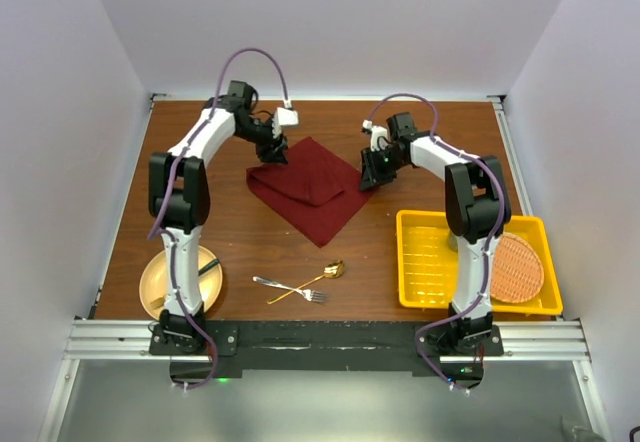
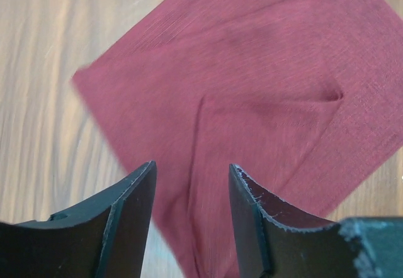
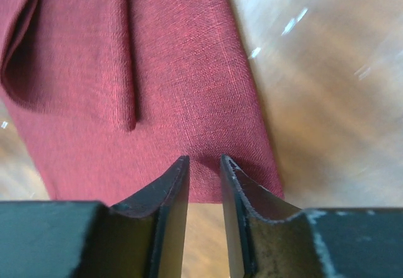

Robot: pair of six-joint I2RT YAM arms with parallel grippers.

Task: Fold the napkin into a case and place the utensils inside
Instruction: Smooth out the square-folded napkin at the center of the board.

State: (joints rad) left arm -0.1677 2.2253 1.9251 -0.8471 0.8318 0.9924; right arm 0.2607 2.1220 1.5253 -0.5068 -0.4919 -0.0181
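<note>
The maroon napkin (image 1: 310, 190) lies partly folded on the wooden table, one flap doubled over its left part. My left gripper (image 1: 275, 152) hovers over the napkin's far left corner, open, with only cloth (image 2: 252, 70) below its jaws (image 2: 192, 165). My right gripper (image 1: 372, 174) is at the napkin's right corner. Its jaws (image 3: 204, 158) stand a narrow gap apart, the tips just reaching the napkin's edge (image 3: 170, 70), and bare table shows between them. The silver fork (image 1: 285, 286) and gold spoon (image 1: 322, 276) lie crossed near the front edge, far from both grippers.
A yellow tray (image 1: 425, 262) sits at the front right with a round orange woven mat (image 1: 518, 267) in it. A tan plate (image 1: 158, 284) with dark green-handled cutlery (image 1: 206, 267) is at the front left. White walls enclose the table.
</note>
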